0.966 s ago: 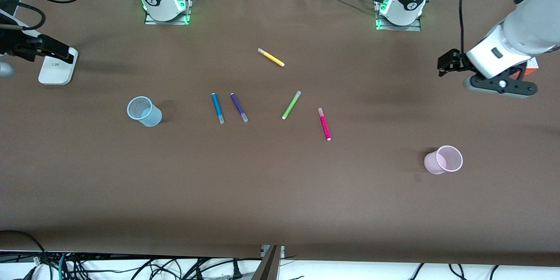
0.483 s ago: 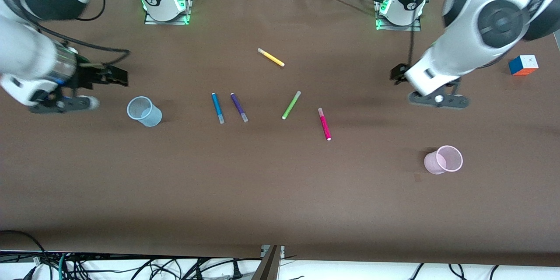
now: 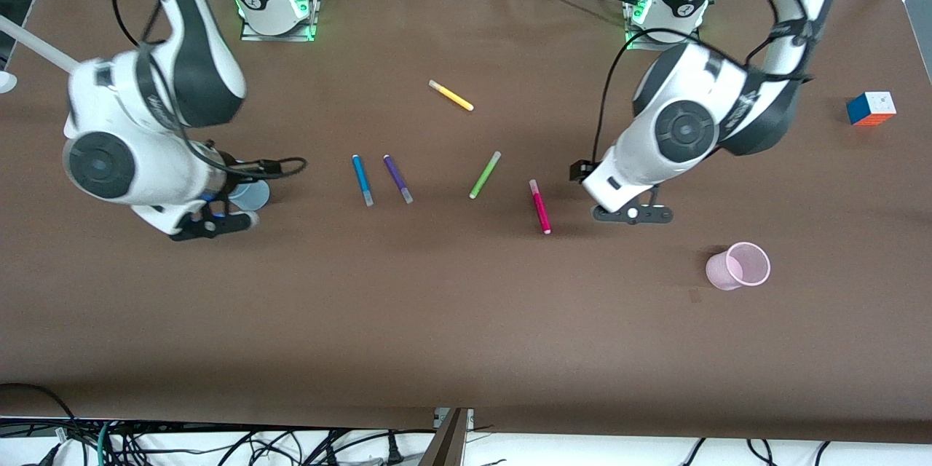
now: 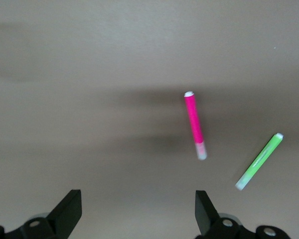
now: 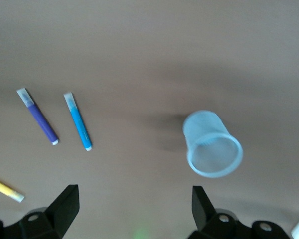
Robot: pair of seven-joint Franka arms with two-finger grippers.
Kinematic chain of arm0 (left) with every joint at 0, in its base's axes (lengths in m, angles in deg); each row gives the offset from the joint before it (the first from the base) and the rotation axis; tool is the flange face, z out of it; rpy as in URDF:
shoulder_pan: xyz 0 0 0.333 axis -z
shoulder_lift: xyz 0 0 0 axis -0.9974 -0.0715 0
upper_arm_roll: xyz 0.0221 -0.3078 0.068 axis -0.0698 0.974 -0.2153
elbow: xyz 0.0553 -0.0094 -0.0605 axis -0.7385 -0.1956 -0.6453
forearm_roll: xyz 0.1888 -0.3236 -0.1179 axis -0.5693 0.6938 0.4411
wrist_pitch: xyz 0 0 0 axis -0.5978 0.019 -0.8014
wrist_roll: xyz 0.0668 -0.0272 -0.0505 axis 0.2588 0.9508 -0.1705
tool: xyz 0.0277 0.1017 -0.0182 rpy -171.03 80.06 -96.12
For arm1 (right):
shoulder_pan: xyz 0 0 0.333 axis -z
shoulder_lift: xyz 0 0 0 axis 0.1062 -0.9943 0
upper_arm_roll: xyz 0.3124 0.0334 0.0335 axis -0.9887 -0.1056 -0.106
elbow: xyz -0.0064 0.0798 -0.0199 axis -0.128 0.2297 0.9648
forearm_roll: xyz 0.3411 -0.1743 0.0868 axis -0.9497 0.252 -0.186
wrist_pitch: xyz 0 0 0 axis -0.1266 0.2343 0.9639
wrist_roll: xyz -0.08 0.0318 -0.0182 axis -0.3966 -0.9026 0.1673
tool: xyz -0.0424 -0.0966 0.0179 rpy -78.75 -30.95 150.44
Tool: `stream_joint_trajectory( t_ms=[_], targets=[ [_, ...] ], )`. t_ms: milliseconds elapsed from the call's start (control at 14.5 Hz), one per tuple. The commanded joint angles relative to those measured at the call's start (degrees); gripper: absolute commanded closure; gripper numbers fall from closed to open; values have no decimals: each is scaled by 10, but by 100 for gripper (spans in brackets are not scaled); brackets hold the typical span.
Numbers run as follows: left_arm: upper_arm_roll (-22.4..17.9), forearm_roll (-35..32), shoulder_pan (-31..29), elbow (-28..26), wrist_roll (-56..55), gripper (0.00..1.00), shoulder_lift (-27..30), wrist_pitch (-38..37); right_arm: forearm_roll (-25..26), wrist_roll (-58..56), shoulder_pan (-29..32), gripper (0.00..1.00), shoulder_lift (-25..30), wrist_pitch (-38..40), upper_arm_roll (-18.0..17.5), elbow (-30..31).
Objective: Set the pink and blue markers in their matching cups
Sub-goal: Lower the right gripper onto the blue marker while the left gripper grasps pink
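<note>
Left gripper (image 4: 134,211) spread wide, empty, over bare table beside pink marker (image 3: 539,207). Right gripper (image 5: 134,209) also spread, empty, over blue cup (image 5: 212,144). Blue marker (image 3: 362,179) flat mid-table; pink cup (image 3: 737,266) stands near left arm's end.

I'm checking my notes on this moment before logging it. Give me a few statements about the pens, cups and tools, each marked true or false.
1. The pink marker lies on the table, in no cup. True.
2. The blue marker stands inside the blue cup. False: it lies on the table beside the purple pen.
3. The left tool is open and holds nothing. True.
4. The right tool is shut on the blue cup. False: it is open over the table near that cup.
5. The pink cup holds the green pen. False: the cup is empty.
</note>
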Motion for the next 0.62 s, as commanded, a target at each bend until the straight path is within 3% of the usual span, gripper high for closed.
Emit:
stream_joint_trajectory(
  t_ms=[0,138,552],
  targets=[
    [-2,-17,41,6,-64,0,-47,51,-8,10,-37,0,-20,-48,4,19],
    [0,-64,54,-2,-85,0,-72,90,-8,10,-48,0,-28,-87,3,47],
    [-1,-122,90,-26,-187,0,-121,167,-13,26,-86,0,-33,-235,3,153]
  ],
)
